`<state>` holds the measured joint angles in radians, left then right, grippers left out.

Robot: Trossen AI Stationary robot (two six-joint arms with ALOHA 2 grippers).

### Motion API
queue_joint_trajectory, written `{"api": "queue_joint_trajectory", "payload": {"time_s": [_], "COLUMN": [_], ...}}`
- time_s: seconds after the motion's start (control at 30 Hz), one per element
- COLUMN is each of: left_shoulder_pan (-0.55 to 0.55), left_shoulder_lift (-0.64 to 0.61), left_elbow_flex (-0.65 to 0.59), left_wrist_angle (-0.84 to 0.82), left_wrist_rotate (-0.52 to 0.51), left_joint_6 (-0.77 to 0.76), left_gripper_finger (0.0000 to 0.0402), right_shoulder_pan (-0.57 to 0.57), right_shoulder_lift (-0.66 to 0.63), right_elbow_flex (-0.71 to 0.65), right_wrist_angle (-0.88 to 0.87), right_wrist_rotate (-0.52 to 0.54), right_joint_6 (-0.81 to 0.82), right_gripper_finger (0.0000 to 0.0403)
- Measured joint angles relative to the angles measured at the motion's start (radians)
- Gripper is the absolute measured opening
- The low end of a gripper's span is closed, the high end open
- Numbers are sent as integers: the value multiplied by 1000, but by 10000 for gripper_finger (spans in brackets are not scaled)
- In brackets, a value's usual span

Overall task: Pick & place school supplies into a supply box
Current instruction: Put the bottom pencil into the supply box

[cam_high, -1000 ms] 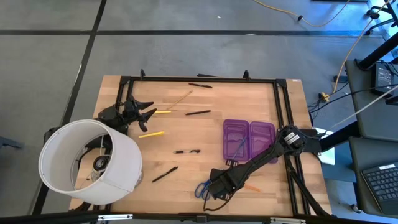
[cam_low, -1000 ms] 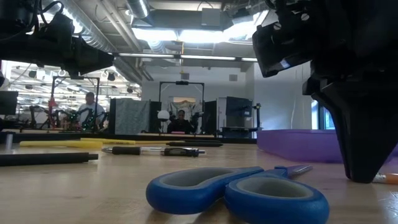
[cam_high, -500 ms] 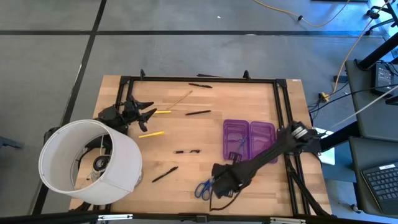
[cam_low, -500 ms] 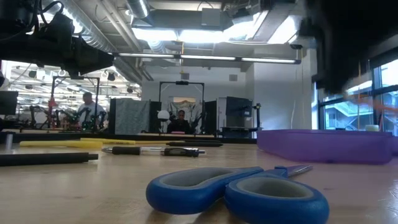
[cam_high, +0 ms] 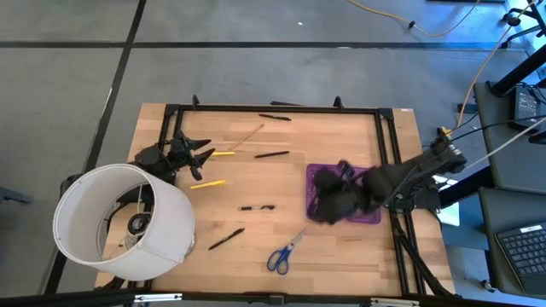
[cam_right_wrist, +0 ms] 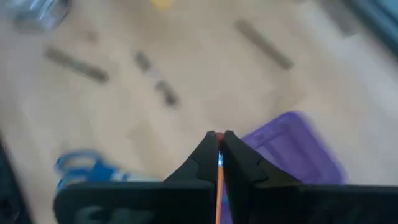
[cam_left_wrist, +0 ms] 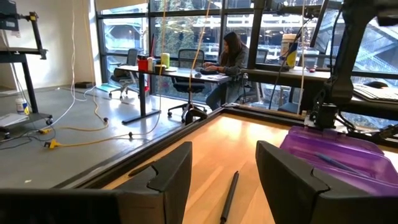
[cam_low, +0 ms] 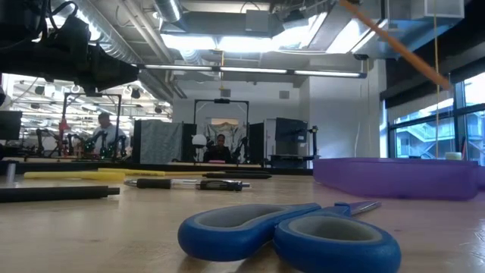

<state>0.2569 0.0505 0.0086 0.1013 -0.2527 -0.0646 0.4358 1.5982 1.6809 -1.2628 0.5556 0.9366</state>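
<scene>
While over supply box [cam_high: 362,183] | right tool [cam_right_wrist: 219,144] pinches orange pencil [cam_right_wrist: 218,186]

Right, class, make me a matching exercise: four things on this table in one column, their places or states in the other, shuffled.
1. scissors
2. orange pencil
3. supply box
4. left pincer

a. open, waiting near the yellow pencils
b. lying flat near the table's front edge
c. lid open, under the right arm
d. pinched in the right pincer

Pairs: 1-b, 2-d, 3-c, 4-a
</scene>
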Motion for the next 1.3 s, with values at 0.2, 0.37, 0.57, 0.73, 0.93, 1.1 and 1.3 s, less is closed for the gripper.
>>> {"api": "queue_joint_trajectory", "payload": {"time_s": [0.2, 0.37, 0.57, 0.73, 0.93, 1.1, 1.3], "left_shoulder_pan": [0, 0, 0, 0, 0, 0, 0], "left_shoulder_lift": [0, 0, 0, 0, 0, 0, 0], "left_elbow_flex": [0, 0, 0, 0, 0, 0, 0], "left_wrist_angle": [0, 0, 0, 0, 0, 0, 0], "left_wrist_rotate": [0, 0, 1, 2, 4, 3, 3], "left_joint_6": [0, 0, 0, 0, 0, 0, 0], "left_gripper_finger": [171, 171, 171, 171, 171, 171, 171], "right_shoulder_pan": [-137, -244, -310, -330, -349, -383, -413], "right_shoulder_lift": [-74, -155, -325, -421, -452, -454, -454], "right_elbow_flex": [-85, -265, -498, -677, -861, -958, -1025], "right_wrist_angle": [-3, 79, 401, 462, 634, 735, 798], "right_wrist_rotate": [-23, -109, -206, -177, -203, -235, -264], "right_joint_6": [-21, -21, -14, 89, 131, 133, 133], "right_gripper_finger": [14, 14, 14, 14, 14, 14, 14]}}
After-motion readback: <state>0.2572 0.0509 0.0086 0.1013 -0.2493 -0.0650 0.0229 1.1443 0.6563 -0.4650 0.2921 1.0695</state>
